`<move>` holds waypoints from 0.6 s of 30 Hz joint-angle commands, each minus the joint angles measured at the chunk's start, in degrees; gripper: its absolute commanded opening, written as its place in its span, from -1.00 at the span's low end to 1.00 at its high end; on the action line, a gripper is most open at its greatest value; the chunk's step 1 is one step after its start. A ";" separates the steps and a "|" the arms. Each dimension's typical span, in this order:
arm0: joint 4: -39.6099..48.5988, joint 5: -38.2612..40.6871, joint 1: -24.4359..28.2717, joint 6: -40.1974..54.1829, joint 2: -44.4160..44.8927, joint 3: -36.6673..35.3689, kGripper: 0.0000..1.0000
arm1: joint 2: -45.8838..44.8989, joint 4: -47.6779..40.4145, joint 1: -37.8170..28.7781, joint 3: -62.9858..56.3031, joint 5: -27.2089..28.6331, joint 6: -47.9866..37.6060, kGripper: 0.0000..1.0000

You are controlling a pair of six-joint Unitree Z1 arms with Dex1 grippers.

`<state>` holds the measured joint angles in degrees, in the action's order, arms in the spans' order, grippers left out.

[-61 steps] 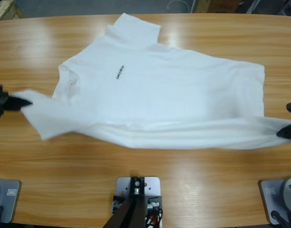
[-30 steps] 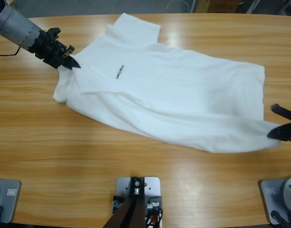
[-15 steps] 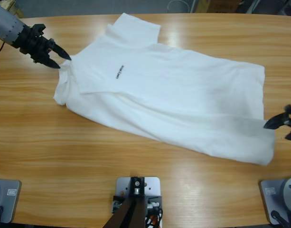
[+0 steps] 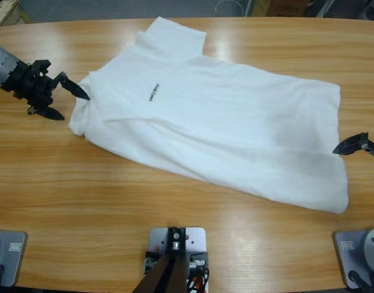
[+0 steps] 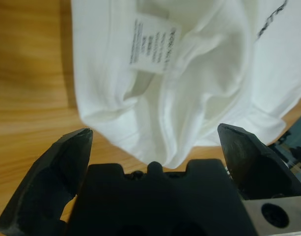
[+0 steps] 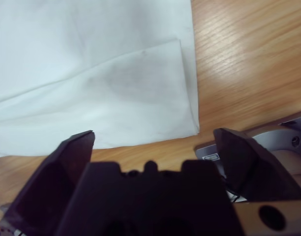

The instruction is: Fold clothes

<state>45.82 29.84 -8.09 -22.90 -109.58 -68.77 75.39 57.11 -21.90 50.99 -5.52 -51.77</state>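
Both grippers opened since 0.5 s ago.
Left gripper [image 4: 63, 101] and right gripper [image 4: 363, 152] released, empty; first fold done, next needs fresh edge grasps.

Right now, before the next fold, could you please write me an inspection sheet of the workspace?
Surface: wooden table, bare around the shirt.
Job's things: one white T-shirt lies askew, its near side folded over; small dark logo facing up; care label showing at the collar.
Clutter: nothing seen.
Grippers: left gripper open, beside the collar end, holding nothing; right gripper open at the hem end, holding nothing.
Cables: a light loop on the floor beyond the far edge.
Surroundings: grey floor, wooden pallet at the far left corner, boxes at far right.
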 commanded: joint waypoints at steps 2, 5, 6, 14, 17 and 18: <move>-1.44 7.17 -5.17 -0.02 -2.34 -5.97 0.97 | -0.28 -0.51 0.11 -0.68 -1.26 0.71 0.96; -1.44 8.34 -6.36 1.11 -4.34 -7.84 0.96 | -0.93 0.16 0.11 -0.90 -1.18 0.71 0.96; -1.44 8.73 -7.08 1.44 -4.66 -8.54 0.96 | -1.07 0.34 0.11 -0.93 -1.09 0.71 0.96; -1.44 8.78 -7.86 1.02 -9.09 -10.67 0.96 | -0.99 0.44 0.11 -0.90 -1.16 0.97 0.95; -1.44 8.43 -7.73 0.53 -9.95 -11.16 0.93 | -0.79 0.42 0.11 -0.91 -1.12 1.16 0.95; -1.44 8.33 -7.73 0.37 -9.90 -11.21 0.92 | -0.56 0.34 0.11 -0.97 -1.16 1.27 0.95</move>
<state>45.04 37.93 -15.43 -22.42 -114.46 -79.02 75.39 57.10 -21.90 50.99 -5.77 -51.60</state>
